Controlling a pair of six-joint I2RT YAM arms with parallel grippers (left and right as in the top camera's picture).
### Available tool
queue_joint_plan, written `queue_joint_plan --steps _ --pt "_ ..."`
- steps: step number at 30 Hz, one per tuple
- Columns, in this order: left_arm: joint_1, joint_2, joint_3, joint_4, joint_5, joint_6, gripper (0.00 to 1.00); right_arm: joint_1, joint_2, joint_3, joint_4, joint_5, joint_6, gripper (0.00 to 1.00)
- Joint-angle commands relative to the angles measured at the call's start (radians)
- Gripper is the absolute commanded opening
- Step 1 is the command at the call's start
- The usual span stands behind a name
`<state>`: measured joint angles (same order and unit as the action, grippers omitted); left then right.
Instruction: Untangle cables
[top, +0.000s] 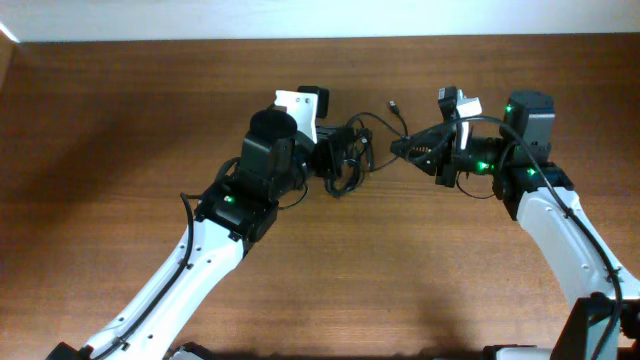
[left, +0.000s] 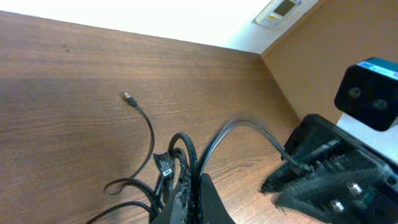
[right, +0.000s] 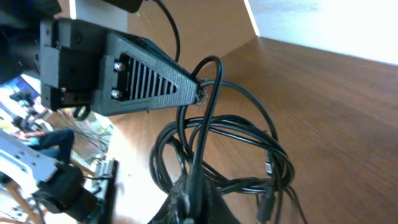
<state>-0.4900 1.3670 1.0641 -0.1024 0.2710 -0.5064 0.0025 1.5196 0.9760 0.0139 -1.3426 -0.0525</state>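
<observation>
The cables (top: 352, 165) are a knot of thin black cords at the table's middle, with one plug end (top: 393, 103) lying free behind. My left gripper (top: 338, 158) is shut on the knot, and its wrist view shows strands pinched in the left gripper (left: 194, 186), loops (left: 149, 140) trailing left to a plug (left: 127, 96). My right gripper (top: 398, 148) points left at the knot from close by. In its wrist view one strand runs between the fingers of the right gripper (right: 193, 198), which are slightly open; coiled cables (right: 249, 134) hang beyond, up to the left gripper's tip (right: 198, 90).
The wooden table (top: 120, 150) runs to a white wall at the far edge (top: 200, 38). Both arms meet near the centre, the right gripper's black body (left: 323, 180) close beside the left one.
</observation>
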Motion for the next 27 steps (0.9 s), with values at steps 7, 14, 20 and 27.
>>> queue_joint_plan --steps 7,14,20,27 --pt "0.000 -0.008 0.012 0.019 0.168 -0.042 0.00 -0.002 0.004 0.004 0.000 -0.034 0.009 0.49" --pt "0.000 -0.008 0.012 0.058 0.267 -0.042 0.00 -0.002 0.004 0.004 -0.029 -0.034 0.009 0.51" --pt "0.000 -0.008 0.012 0.055 0.145 0.033 0.00 -0.002 0.004 0.004 -0.029 0.019 0.009 0.53" --pt "0.000 -0.008 0.012 0.038 -0.153 0.033 0.00 -0.002 0.004 0.004 -0.030 0.036 0.009 0.58"
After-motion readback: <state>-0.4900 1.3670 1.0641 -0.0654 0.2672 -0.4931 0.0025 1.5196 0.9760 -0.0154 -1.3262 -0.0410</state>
